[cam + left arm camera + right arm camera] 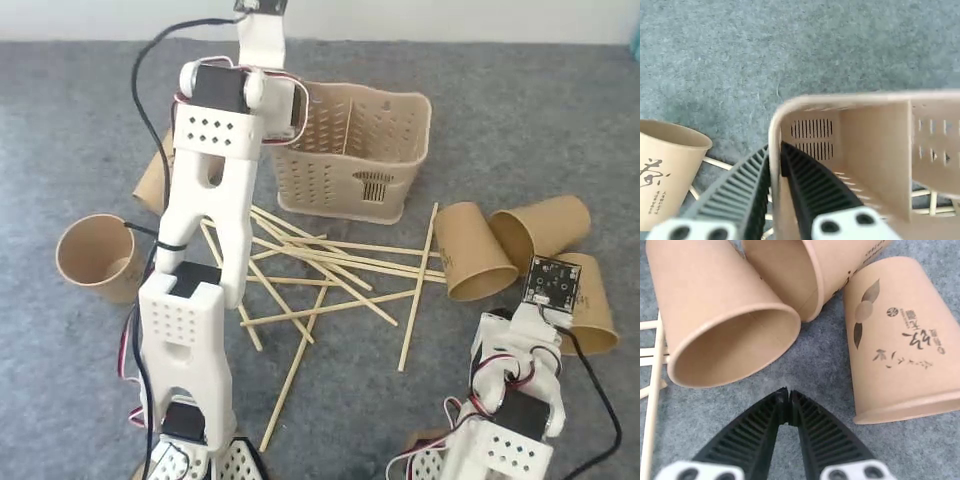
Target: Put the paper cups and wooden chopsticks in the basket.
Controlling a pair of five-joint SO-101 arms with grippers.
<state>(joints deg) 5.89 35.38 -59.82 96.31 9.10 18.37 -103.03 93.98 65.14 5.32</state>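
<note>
Three paper cups point(715, 300) lie sideways just before the right gripper point(788, 395), its jaws pressed together and empty; light and easy to crush, so take one gently at the rim; chopsticks point(419, 290) lie scattered before the basket point(340, 180), whose wall the left gripper point(775, 160) pinches.

We see dark printed characters, a small round emblem and a leaf-shaped mark on the side of the lying paper cup point(900, 350). A second paper cup point(662, 172) carries brush-style characters. None of it is legible to us as words.
</note>
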